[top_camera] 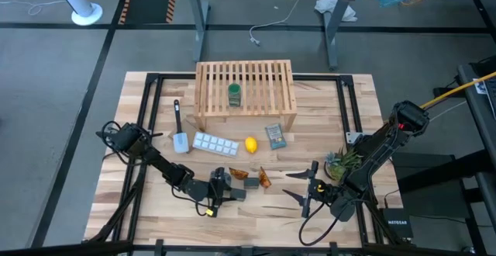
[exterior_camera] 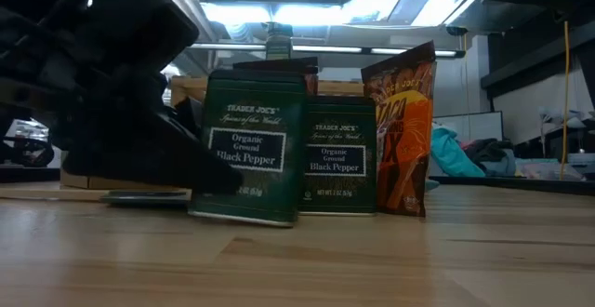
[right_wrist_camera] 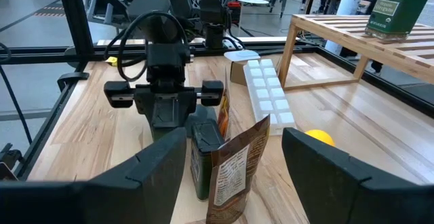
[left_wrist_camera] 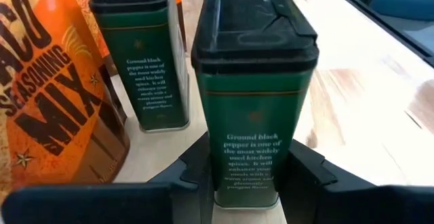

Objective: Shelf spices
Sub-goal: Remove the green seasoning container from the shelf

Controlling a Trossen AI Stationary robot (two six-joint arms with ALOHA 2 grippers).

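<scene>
The wooden shelf [top_camera: 245,93] stands at the table's far middle with the green-lidded jar [top_camera: 234,95] upright on top. Near the front edge my left gripper [top_camera: 225,185] is shut on a dark green pepper tin [left_wrist_camera: 252,115]. The second tin [left_wrist_camera: 142,54] stands upright just beyond it, beside an orange packet [left_wrist_camera: 47,95]. In the low view both tins [exterior_camera: 251,149] [exterior_camera: 339,163] and an upright packet [exterior_camera: 402,130] stand in a cluster, with a second packet [exterior_camera: 279,63] partly hidden behind them. My right gripper [top_camera: 306,186] is open, right of the cluster, and touches nothing. My left gripper pinches the nearer tin by its lower body [left_wrist_camera: 249,187], one finger [left_wrist_camera: 196,163] on each of two opposite side walls. The fingers come in level from the table's left. The tin leans slightly; whether its base [exterior_camera: 244,216] is on the table, I cannot tell.
In front of the shelf lie a white tray of blocks [top_camera: 215,143], a lemon [top_camera: 250,144], a blue-grey flat packet [top_camera: 274,136] and a dark-handled scraper [top_camera: 179,129]. A small plant [top_camera: 341,163] sits by my right arm. Bare wood lies between the cluster and the tray.
</scene>
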